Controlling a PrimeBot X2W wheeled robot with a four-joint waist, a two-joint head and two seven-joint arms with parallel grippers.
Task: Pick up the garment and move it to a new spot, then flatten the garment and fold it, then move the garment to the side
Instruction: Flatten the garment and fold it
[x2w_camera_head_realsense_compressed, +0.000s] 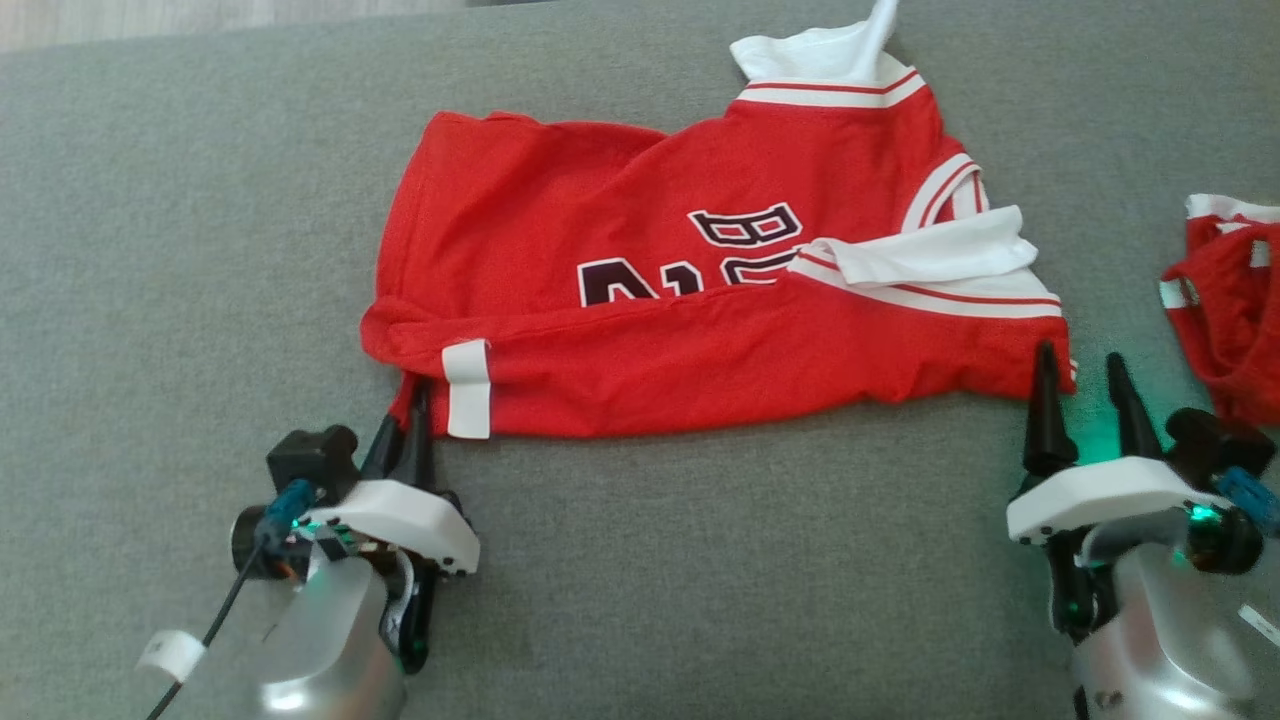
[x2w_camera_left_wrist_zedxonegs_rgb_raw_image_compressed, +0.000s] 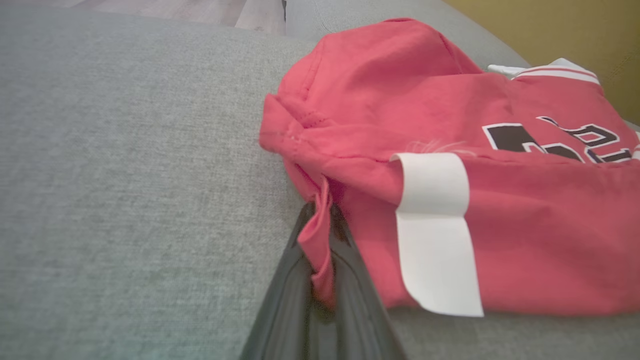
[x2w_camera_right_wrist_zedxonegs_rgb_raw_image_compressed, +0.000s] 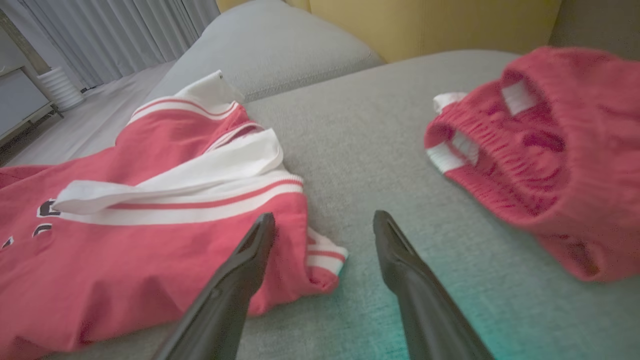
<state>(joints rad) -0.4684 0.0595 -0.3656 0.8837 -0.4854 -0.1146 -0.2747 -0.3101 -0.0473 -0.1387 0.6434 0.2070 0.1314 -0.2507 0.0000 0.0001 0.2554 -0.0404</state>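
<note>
red basketball jersey (x2w_camera_head_realsense_compressed: 650, 300) with white-and-red striped trim and dark outlined lettering (x2w_camera_head_realsense_compressed: 745, 228), lying crumpled-ish on the grey sofa cushion (x2w_camera_head_realsense_compressed: 200, 250). it's not flat: the near long side is folded up over the front, so it cuts across the lettering. a white armhole band (x2w_camera_head_realsense_compressed: 930, 255) is flopped across the jersey's right part, and another white bit sticks up at its far right corner. a white tape strip (x2w_camera_head_realsense_compressed: 467, 388) wraps the fold near the jersey's left end.

the left gripper (x2w_camera_head_realsense_compressed: 415, 400) sits at the jersey's near left corner, fingers pressed together, pinching a little tongue of red hem between them; the wrist view shows that clearly. the right gripper (x2w_camera_head_realsense_compressed: 1080, 365) is at the jersey's near right corner, fingers spread, one over the red cloth and one over bare cushion. can't tell if it touches.

room-wise: lots of bare cushion left of the jersey and on its near side. right of the jersey there's a slim bare strip, then bunched red shorts (x2w_camera_head_realsense_compressed: 1230, 310).
</note>
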